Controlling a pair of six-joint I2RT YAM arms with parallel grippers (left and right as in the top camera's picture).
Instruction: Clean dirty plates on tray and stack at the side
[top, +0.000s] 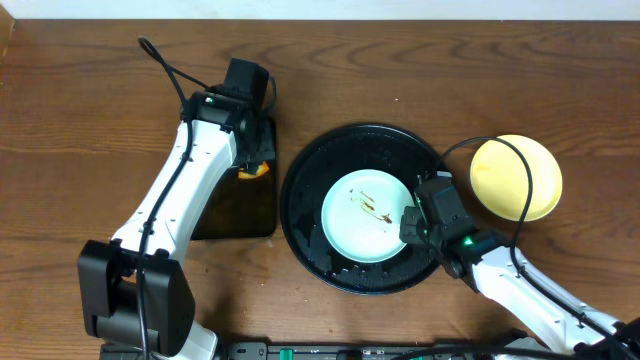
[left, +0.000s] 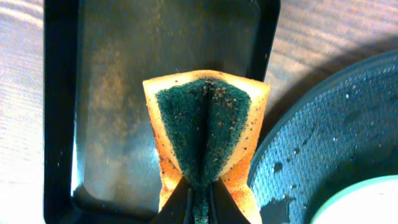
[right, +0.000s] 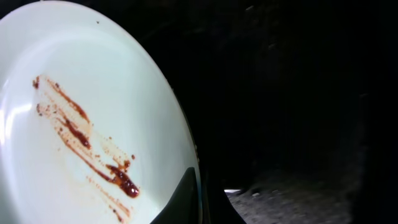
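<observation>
A pale mint plate (top: 365, 216) with brown streaks lies in the round black tray (top: 300, 190). My right gripper (top: 412, 222) is shut on the plate's right rim; in the right wrist view the plate (right: 81, 124) fills the left, and one finger of the gripper (right: 198, 202) lies on top of its edge. A pale yellow plate (top: 516, 177) lies face up on the wood right of the tray. My left gripper (top: 252, 160) is shut on a folded green and orange sponge (left: 205, 130) over the small rectangular black tray (left: 59, 93). A third plate is not in view.
The rectangular tray (top: 240, 205) sits just left of the round tray. The round tray's rim (left: 323, 124) shows wet patches in the left wrist view. A black cable (top: 515, 215) crosses the yellow plate. Bare wood table (top: 80, 120) surrounds everything.
</observation>
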